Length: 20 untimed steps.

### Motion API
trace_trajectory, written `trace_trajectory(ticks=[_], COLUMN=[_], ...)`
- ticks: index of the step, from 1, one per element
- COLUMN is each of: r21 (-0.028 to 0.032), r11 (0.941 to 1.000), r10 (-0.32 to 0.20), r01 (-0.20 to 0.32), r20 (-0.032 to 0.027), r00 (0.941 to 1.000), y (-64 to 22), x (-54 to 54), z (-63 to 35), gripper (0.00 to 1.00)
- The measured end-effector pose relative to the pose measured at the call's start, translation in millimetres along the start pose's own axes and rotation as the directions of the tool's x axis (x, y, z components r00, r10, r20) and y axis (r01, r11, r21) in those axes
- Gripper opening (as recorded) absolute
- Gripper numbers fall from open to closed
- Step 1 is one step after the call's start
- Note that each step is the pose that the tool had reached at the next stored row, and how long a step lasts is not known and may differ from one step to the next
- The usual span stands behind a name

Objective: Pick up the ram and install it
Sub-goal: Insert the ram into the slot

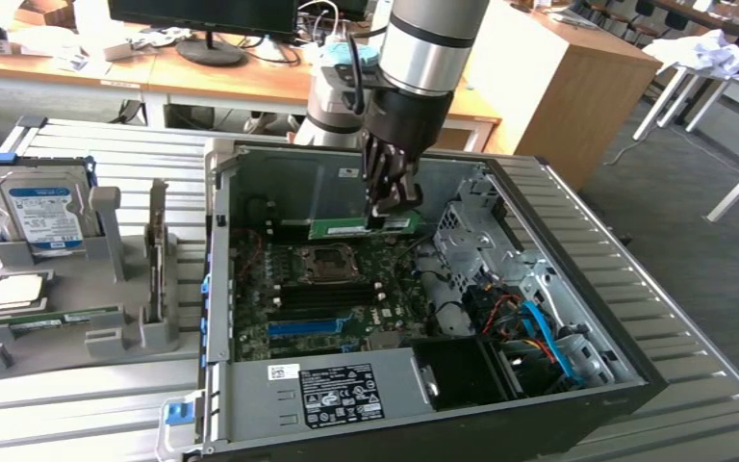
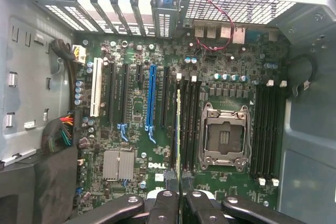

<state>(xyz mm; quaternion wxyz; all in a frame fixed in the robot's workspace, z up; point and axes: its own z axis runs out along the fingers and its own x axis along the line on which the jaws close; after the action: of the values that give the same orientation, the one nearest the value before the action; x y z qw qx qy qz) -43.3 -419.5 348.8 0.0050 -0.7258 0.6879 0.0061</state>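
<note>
The gripper is clamping the ram by its top edge; the green stick is hanging edge-down between the fingers, inside the open computer case, above the motherboard.

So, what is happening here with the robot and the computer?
The robot arm's gripper is shut on the ram, a green stick held on edge inside the open computer case. The stick hangs above the motherboard, near the empty processor socket and the memory slots; it is not yet seated. A hard drive stands in the grey holder beside the case.
</note>
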Motion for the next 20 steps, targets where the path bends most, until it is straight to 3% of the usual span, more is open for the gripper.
trace_trajectory(ticks=[20], r21=[0.0001], r11=[1.0], r10=[0.0], r01=[0.0], r20=[0.0], r00=[1.0], y=[0.0], x=[0.1], z=[4.9], gripper=[0.13])
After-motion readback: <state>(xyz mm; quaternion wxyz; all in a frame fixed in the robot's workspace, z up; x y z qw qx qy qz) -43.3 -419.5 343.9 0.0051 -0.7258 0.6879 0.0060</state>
